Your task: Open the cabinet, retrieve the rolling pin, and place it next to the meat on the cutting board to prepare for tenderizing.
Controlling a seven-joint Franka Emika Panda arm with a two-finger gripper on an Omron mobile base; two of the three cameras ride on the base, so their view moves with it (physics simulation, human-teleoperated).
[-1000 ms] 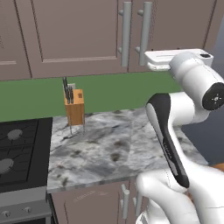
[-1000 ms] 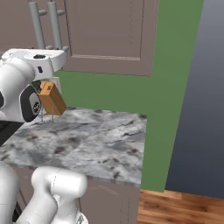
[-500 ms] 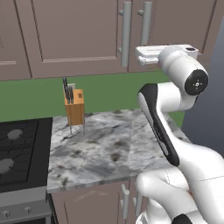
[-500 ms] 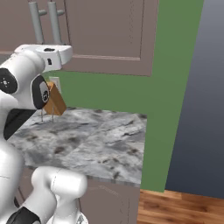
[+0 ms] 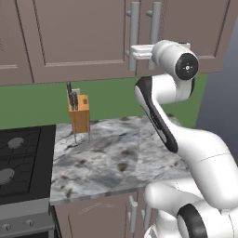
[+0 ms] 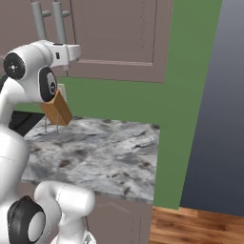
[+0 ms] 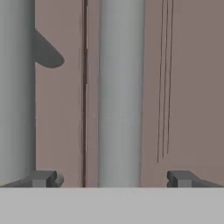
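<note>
The gripper [image 7: 112, 178] faces the shut cabinet [image 7: 183, 87], jaws wide, straddling its right handle [image 7: 121, 92] without touching it.

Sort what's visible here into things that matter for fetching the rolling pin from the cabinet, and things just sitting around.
For the job:
- cabinet, door closed
- its bar handle, between the open fingers
- gripper

Just sitting around:
- knife block
- marble counter
- stove
- neighbouring cabinet door

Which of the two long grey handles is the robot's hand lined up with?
The right handle: it stands between the open gripper's fingertips in the hand view. The left handle lies outside the left fingertip.
</note>
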